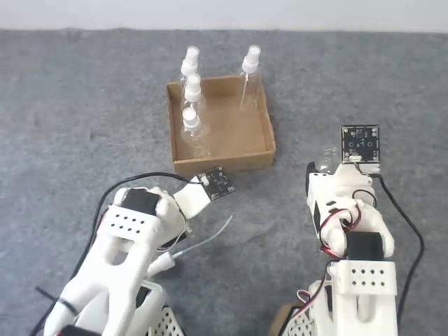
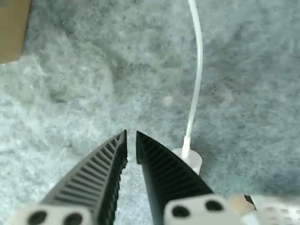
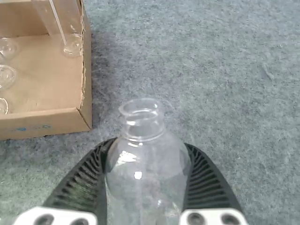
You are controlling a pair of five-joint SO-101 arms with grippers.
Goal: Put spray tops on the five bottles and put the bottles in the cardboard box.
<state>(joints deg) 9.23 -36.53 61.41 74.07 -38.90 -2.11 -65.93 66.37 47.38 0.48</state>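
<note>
Four clear bottles with white spray tops stand in the cardboard box (image 1: pixel 262 119), three along one wall (image 1: pixel 190 119) and one in a far corner (image 1: pixel 249 70). A fifth clear bottle (image 3: pixel 143 159), neck open with no top, stands upright on the carpet in my right gripper (image 3: pixel 146 147), a short way from the box's wall (image 3: pixel 47 119). In the high view this bottle (image 1: pixel 325 159) shows just ahead of the right arm. A loose spray top (image 2: pixel 190 157) with its long white tube (image 2: pixel 197 70) lies on the carpet beside my left gripper (image 2: pixel 131 137), which is shut on nothing.
Grey carpet covers the whole table. The box's corner (image 2: pixel 11 28) lies some way ahead of the left gripper. The spray top's tube (image 1: pixel 210 238) stretches across the open carpet between the two arms.
</note>
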